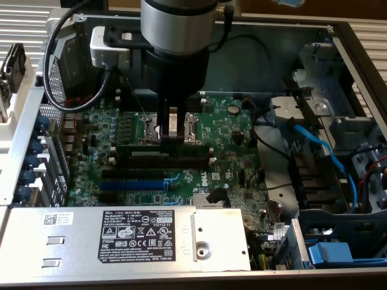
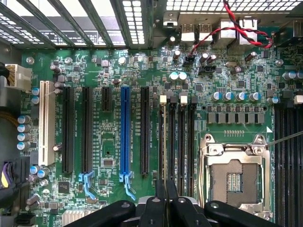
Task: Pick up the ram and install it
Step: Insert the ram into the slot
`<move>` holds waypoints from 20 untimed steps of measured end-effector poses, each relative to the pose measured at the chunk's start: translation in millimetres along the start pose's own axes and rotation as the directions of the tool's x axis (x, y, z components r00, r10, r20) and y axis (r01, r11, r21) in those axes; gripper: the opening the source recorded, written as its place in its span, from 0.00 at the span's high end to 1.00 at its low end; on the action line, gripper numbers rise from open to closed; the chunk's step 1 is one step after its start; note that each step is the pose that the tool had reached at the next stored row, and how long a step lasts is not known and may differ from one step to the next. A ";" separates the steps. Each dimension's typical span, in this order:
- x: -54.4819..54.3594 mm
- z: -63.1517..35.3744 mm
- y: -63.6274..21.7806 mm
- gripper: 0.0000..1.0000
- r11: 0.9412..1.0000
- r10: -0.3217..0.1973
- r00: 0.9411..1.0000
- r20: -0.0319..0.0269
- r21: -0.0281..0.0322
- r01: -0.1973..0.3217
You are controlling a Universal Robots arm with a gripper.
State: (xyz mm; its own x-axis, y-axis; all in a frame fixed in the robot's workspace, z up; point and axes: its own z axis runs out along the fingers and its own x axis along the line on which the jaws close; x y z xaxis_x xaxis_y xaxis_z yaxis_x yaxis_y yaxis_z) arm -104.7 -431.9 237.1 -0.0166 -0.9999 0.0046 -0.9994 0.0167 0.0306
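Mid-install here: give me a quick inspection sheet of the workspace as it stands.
Surface: green motherboard inside an open computer case.
Job's things: ram on edge along the black memory slots; whether it is seated cannot be told.
Clutter: nothing seen.
Grippers: gripper shut on the ram's top edge.
Cables: blue cable at the exterior view's right; black cable looping at its left; red-black wires near the rear ports.
Surroundings: labelled power supply; open CPU socket.
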 end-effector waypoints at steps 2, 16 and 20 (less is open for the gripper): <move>0.0 0.1 0.0 0.88 1.000 0.002 1.000 0.000 0.000 -0.002; 0.6 1.3 0.0 0.88 1.000 0.006 1.000 0.001 0.000 -0.006; 0.6 2.5 0.3 0.88 1.000 0.006 1.000 0.001 0.000 -0.006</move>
State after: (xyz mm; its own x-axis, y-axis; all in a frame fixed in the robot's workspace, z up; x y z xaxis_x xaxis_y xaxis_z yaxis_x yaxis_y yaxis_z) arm -105.1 -432.5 234.6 -0.0229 -0.9997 0.0036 -0.9993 0.0230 0.0305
